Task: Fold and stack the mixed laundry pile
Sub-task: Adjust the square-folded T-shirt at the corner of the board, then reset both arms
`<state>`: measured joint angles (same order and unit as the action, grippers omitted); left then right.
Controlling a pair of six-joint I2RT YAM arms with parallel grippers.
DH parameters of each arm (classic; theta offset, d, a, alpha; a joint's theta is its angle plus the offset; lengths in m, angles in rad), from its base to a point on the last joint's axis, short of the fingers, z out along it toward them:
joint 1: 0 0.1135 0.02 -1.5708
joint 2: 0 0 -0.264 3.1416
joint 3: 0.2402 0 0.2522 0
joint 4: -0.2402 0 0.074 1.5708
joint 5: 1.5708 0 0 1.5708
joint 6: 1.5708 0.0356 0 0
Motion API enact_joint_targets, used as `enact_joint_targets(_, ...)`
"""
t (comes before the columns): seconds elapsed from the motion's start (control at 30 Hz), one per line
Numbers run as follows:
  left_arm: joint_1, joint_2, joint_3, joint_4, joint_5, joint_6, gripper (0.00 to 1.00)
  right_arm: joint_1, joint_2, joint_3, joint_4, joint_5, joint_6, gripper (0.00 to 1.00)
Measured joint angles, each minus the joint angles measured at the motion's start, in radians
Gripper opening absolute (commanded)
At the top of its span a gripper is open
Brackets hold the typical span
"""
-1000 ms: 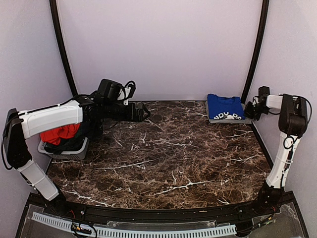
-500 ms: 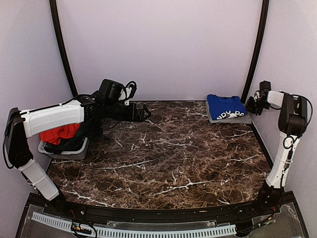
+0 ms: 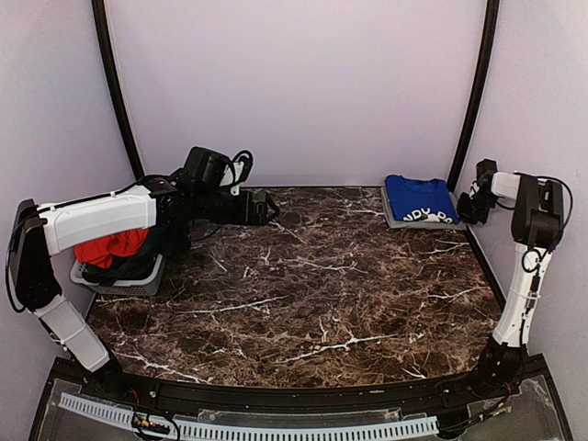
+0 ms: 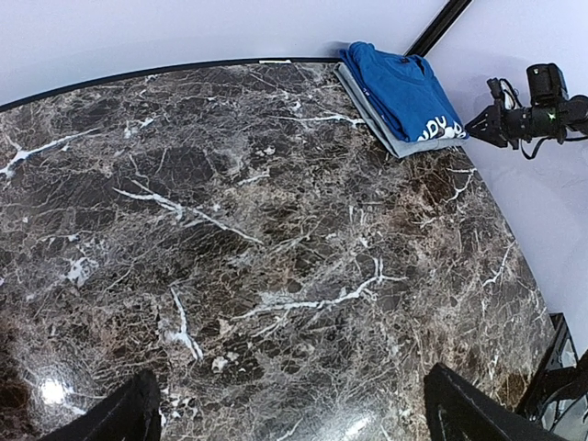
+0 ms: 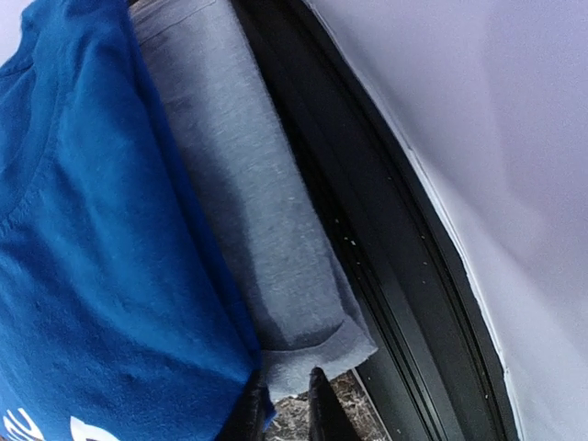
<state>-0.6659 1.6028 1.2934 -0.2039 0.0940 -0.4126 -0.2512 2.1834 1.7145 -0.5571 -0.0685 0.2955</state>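
Observation:
A folded royal-blue T-shirt with white print [image 3: 418, 197] lies on a folded grey shirt [image 3: 397, 221] at the table's back right corner. In the right wrist view the blue T-shirt [image 5: 92, 257] overlaps the grey shirt [image 5: 248, 211]. My right gripper [image 5: 287, 409] has its fingers drawn close at the blue T-shirt's corner; it shows beside the stack in the top view [image 3: 464, 206]. My left gripper [image 4: 294, 413] is open and empty above bare marble at the back left [image 3: 266, 208]. A red-orange garment [image 3: 108, 246] and dark cloth [image 3: 138, 262] sit in the basket.
The small grey basket [image 3: 119, 283] stands at the left edge, under my left arm. A black frame rail [image 5: 367, 239] and the white wall run just right of the stack. A black curved post [image 3: 473, 101] rises behind the stack.
My right wrist has moved a little beside the stack; the grey layer's right corner sits slightly further left. The left arm has not moved.

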Motion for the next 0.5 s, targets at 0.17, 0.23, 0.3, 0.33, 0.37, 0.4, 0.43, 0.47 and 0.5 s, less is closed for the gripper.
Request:
enact_joint_targets(0.17, 0.0, -0.004, 0.0, -0.015, -0.027, -0.001, 0.99, 0.011, -0.03, 0.011, -0.028, 0.008, -0.024, 0.66)
enact_joint_targets(0.23, 0.004, -0.011, 0.0, -0.034, -0.048, 0.0, 0.99, 0.022, -0.069, 0.007, -0.031, -0.005, -0.04, 0.81)
enact_joint_targets(0.3, 0.01, -0.02, 0.003, -0.056, -0.064, 0.0, 0.99, 0.04, -0.131, -0.002, -0.03, -0.033, -0.047, 0.96)
enact_joint_targets(0.33, 0.015, -0.023, 0.011, -0.076, -0.071, 0.0, 0.99, 0.052, -0.167, -0.002, -0.029, -0.051, -0.052, 0.98)
enact_joint_targets(0.37, 0.024, -0.023, 0.02, -0.092, -0.078, 0.001, 0.99, 0.064, -0.199, -0.002, -0.026, -0.063, -0.047, 0.99)
enact_joint_targets(0.4, 0.035, -0.025, 0.031, -0.109, -0.084, 0.002, 0.99, 0.079, -0.238, -0.001, -0.022, -0.081, -0.055, 0.99)
enact_joint_targets(0.43, 0.048, -0.027, 0.042, -0.122, -0.091, 0.005, 0.99, 0.097, -0.273, 0.004, -0.021, -0.097, -0.057, 0.99)
enact_joint_targets(0.47, 0.063, -0.03, 0.053, -0.14, -0.098, 0.007, 0.99, 0.118, -0.304, 0.014, -0.021, -0.109, -0.061, 0.99)
enact_joint_targets(0.5, 0.078, -0.034, 0.063, -0.155, -0.105, 0.01, 0.99, 0.143, -0.333, 0.027, -0.021, -0.12, -0.066, 0.99)
